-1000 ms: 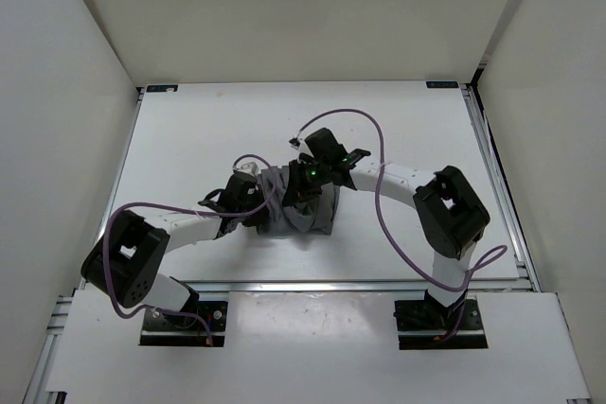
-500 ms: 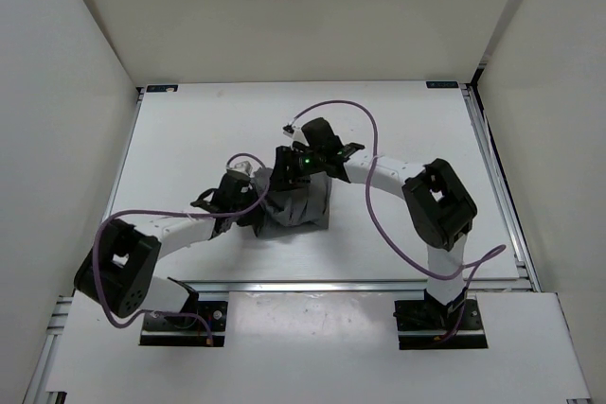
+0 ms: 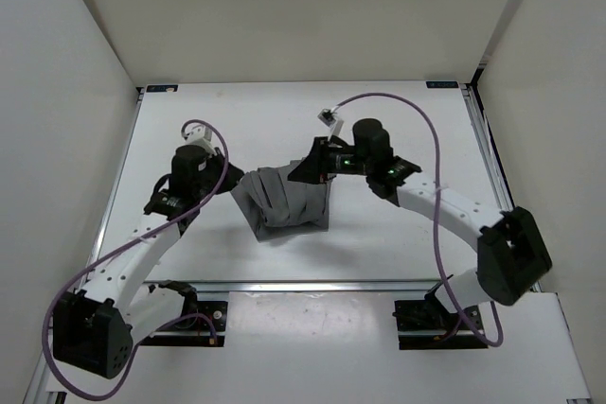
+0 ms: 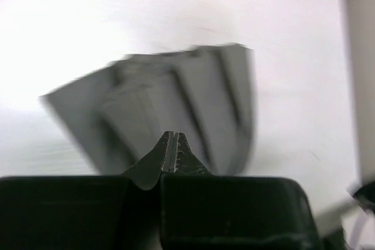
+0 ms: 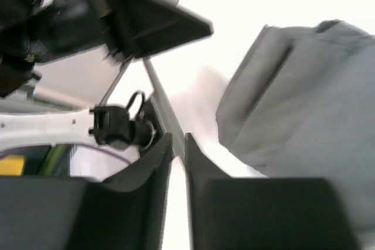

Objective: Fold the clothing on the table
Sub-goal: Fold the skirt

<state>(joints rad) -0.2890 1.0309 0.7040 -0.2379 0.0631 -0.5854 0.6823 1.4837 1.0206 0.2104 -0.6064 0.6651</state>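
Observation:
The grey pleated clothing [image 3: 284, 201] lies as a folded bundle in the middle of the white table [image 3: 407, 125]. My left gripper [image 3: 218, 182] hovers just left of it, shut with nothing between its fingers; in the left wrist view the closed fingertips [image 4: 174, 137] point at the clothing [image 4: 176, 95] from above. My right gripper [image 3: 301, 169] hangs over the bundle's far right corner. In the right wrist view its gripper [image 5: 179, 140] stands open by a narrow gap, empty, with the clothing [image 5: 304, 98] off to the right.
Silver metal rails run along the table's right edge [image 3: 488, 167] and front edge [image 3: 331, 283]. White walls close in the left, back and right. Purple cables loop off both arms [image 3: 421, 130].
Both arms have drawn back from the clothing, the left one to the left and the right one upward. The right gripper has let go, and the bundle lies free.

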